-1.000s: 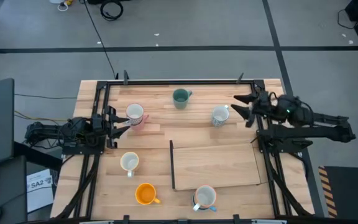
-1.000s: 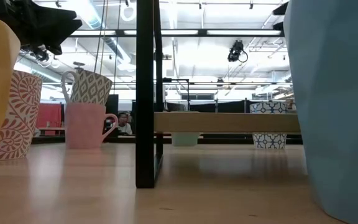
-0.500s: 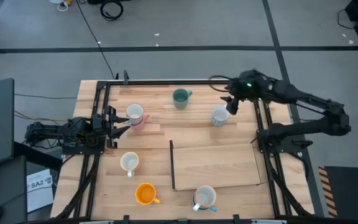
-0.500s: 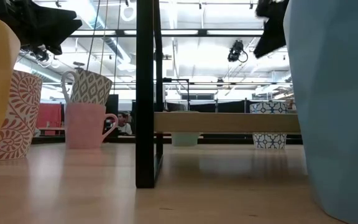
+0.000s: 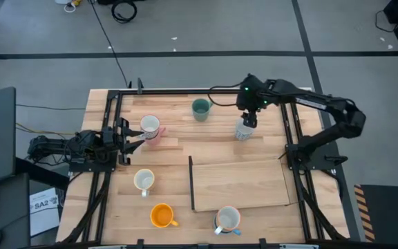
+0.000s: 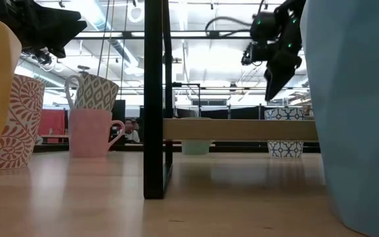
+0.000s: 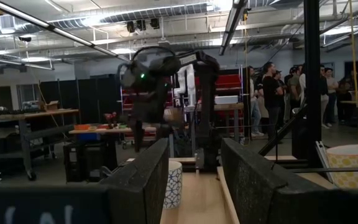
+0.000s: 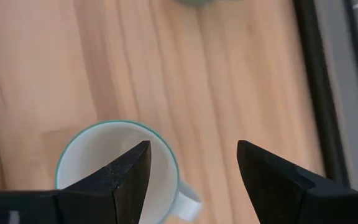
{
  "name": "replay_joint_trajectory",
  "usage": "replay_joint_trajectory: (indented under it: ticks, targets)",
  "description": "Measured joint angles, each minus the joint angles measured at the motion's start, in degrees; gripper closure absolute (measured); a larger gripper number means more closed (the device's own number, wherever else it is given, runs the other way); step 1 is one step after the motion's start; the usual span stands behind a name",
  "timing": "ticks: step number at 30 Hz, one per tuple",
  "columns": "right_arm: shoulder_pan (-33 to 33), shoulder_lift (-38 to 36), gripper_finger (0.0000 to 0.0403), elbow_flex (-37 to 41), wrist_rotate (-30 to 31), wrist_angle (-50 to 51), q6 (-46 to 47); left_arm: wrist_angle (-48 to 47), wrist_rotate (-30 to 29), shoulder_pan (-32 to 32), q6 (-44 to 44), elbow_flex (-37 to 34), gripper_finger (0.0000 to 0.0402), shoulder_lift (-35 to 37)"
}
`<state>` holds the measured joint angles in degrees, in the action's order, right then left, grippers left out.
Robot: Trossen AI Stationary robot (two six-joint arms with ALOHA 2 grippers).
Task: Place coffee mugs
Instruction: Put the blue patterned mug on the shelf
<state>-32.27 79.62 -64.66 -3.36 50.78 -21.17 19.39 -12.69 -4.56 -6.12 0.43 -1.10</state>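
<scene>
A light wooden slatted table with a black metal frame carries a raised pale wooden shelf board on its near right part, seen edge-on in the low view. The right dark six-joint arm reaches in from the table's right side, and its right gripper hangs directly above the blue-patterned white ceramic mug that stands between the shelf board and the far right corner. In the right wrist view its two dark fingers are spread apart, one over the mug's teal rim and the other beyond the handle side; no contact with the mug is visible. In the low view this gripper points down above the same mug.

The left arm waits at the table's left edge, its left gripper parted just beside a stacked pair of mugs.

Mugs on the table:
- a dark green ceramic mug near the far edge;
- a grey-patterned white mug set in a pink mug;
- a red-patterned white mug at near left;
- an orange mug at the near edge;
- a yellow-patterned white mug set in a blue mug near the shelf board's near edge.
</scene>
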Motion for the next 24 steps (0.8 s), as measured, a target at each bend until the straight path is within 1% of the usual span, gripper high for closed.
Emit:
replay_joint_trajectory:
  ticks: [6,13,18,24]
  targets:
    - [-0.17,4.66,0.0158,0.00,-0.83,0.33,-2.95,-0.05,0.00,0.00,0.00,0.00,0.0246,0.00]
    - [-0.17,7.52,0.0166,-0.02,-0.89,2.35,-3.26,-1.23,0.02,-0.01,-0.01,0.00,0.0246,0.00]
    - [-0.17,7.62,0.0196,-0.04,-1.13,3.00,-3.27,-2.40,0.00,-0.02,-0.01,0.00,0.0246,0.00]
    - [-0.17,7.53,0.0253,-0.04,-1.22,3.26,-3.02,-2.62,-0.35,-0.01,0.00,-0.01,0.0246,-0.02]
